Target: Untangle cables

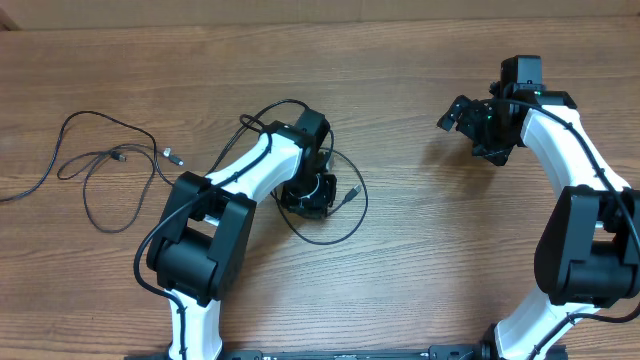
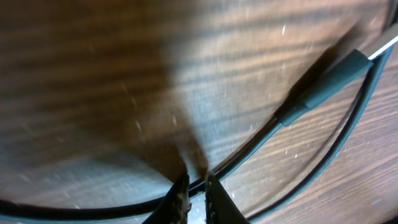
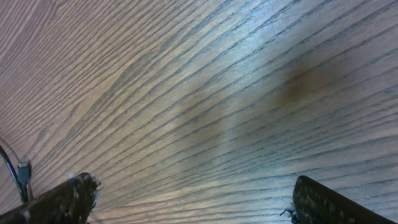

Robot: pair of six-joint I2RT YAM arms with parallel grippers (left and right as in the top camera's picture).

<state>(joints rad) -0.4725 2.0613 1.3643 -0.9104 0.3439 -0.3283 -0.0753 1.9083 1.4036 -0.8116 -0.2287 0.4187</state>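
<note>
Seen from overhead, the looped cable (image 1: pixel 363 205) lies near the middle of the desk (image 1: pixel 420 260), a thin black ring just to the 7 o'clock side of centre. Its plug (image 1: pixel 352 193) sits on the 3 o'clock side of the ring. The left tool (image 1: pixel 308 192) stands down inside this ring, with the left arm slanting in from 7 o'clock and covering the ring's 9 o'clock side. In the left wrist view the tool's fingertips (image 2: pixel 180 198) are slightly parted just over that cable, with the strand crossing beneath them right at the wood. From there the cord climbs toward 2 o'clock into a thicker black sleeve (image 2: pixel 329 76) with a silver tip. A second strand curves just beside it. The left cable (image 1: pixel 95 153) sprawls well apart at 9 o'clock in loose open bends, with both plug ends (image 1: pixel 172 156) turned inward. One strand runs out of the picture at the 9 o'clock edge. The right tool (image 1: pixel 458 115) hangs at 2 o'clock, near the far edge of the desk, released, with its two fingers (image 3: pixel 62 200) spread wide over bare grain and nothing between them. Bare wood lies between the ring and the right arm, from the centre out toward 3 o'clock. A further free band runs along the far edge at 12 o'clock. The 6 o'clock edge is crowded by both arm bases.
</note>
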